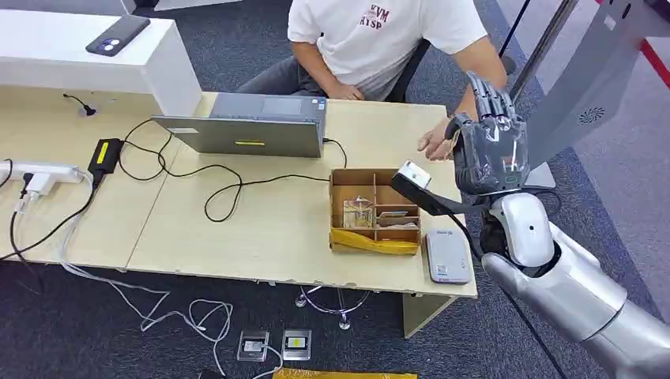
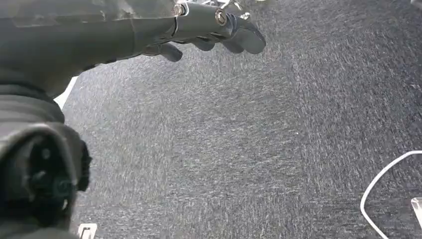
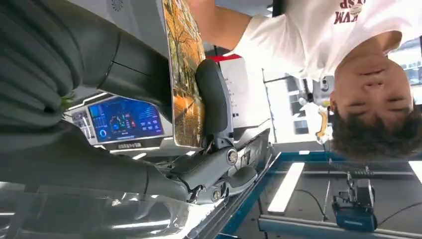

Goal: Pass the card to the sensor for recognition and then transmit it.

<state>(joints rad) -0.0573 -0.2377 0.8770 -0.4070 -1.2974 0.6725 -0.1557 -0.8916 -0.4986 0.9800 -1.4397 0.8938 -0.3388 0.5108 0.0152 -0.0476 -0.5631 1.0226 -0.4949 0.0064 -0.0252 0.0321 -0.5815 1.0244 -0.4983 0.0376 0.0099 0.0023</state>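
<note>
We hold our right hand (image 1: 491,150) raised off the table's (image 1: 261,229) right edge, fingers upright and clamped on the picture-printed card (image 3: 185,69) toward the seated person (image 1: 379,39) (shirt lettering starting with KVM), while our left hand (image 2: 199,30) hangs over carpet, fingers loosely apart.

Silver arm (image 1: 585,292), dark grey hand (image 1: 490,150)

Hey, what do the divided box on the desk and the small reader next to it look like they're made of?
The divided box looks like plain brown cardboard: matte tan walls, thin slotted dividers, and what seems to be yellow tape along the near edge. The reader looks like moulded plastic: a smooth, pale grey shell with rounded corners and a slight sheen. Neither material is certain from sight alone.
</note>
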